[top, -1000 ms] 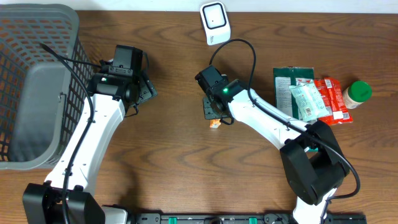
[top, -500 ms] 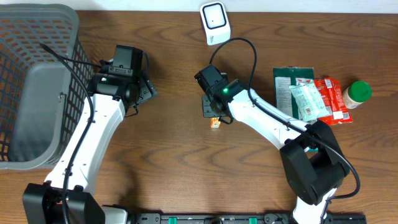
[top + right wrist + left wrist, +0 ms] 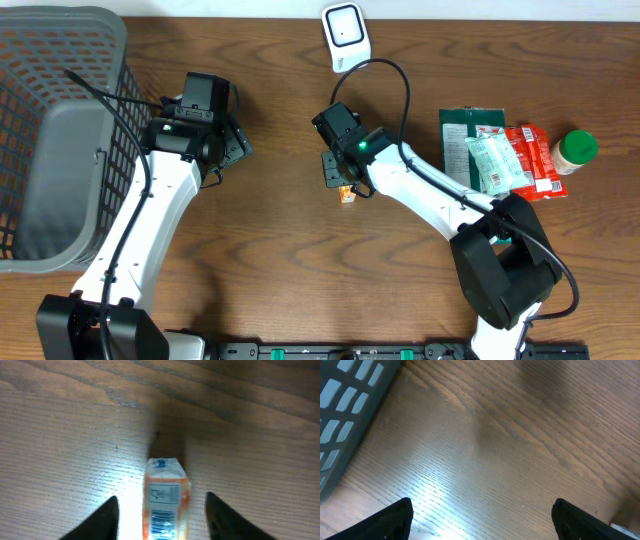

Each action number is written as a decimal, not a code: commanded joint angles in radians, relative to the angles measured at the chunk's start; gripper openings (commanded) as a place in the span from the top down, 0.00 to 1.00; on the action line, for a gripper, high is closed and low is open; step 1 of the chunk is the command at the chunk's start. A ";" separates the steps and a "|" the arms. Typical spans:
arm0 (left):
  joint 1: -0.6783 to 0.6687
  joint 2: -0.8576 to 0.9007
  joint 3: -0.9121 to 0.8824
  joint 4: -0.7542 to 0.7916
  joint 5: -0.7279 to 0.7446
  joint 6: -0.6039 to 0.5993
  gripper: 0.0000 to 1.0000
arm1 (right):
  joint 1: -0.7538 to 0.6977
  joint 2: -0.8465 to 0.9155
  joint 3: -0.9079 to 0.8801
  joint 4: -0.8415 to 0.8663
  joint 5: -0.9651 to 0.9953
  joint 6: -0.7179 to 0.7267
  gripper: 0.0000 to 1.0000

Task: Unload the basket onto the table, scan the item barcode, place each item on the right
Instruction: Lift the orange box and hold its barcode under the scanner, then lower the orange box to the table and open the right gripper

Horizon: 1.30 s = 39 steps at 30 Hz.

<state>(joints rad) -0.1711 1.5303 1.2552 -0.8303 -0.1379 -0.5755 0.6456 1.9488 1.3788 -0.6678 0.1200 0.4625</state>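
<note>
- The right gripper is seen in the right wrist view with its jaws parted, one finger at each lower corner of the frame.
- A small orange-and-white packet lies on the wooden table between those fingers, at the lower centre of the frame.
- A strip of bare wood is visible on each side of the packet, so no finger is in contact with it.
- A barcode is printed on the upward face of the packet, near the bottom edge of the frame.
- In the overhead view, the packet is located near the centre of the frame, partly covered by the right gripper.
- A white barcode scanner is placed at the top centre of the overhead frame, well apart from the packet.
- The left gripper is held wide open over bare wood, and nothing is held in it.
- A grey mesh basket is positioned at the upper left of the overhead frame, beside the left arm.
- A green packet, a clear pouch, a red packet and a green-lidded bottle are grouped at the right of the overhead frame.
</note>
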 commanded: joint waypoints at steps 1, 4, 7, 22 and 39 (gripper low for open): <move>0.003 0.007 0.005 -0.003 -0.013 0.006 0.11 | 0.003 -0.017 0.009 -0.003 0.002 -0.056 0.43; 0.003 0.007 0.005 -0.003 -0.013 0.006 0.11 | 0.000 -0.042 0.011 -0.025 -0.006 -0.056 0.41; 0.003 0.007 0.005 -0.003 -0.012 0.006 0.11 | -0.003 -0.046 0.011 -0.046 -0.079 -0.055 0.41; 0.003 0.007 0.005 -0.003 -0.013 0.006 0.11 | 0.002 -0.044 -0.065 -0.052 -0.037 0.015 0.65; 0.003 0.007 0.005 -0.003 -0.013 0.006 0.11 | -0.077 -0.153 -0.050 -0.071 0.221 -0.198 0.79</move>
<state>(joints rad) -0.1711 1.5303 1.2552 -0.8299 -0.1379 -0.5755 0.5785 1.8221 1.3190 -0.7345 0.2386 0.3656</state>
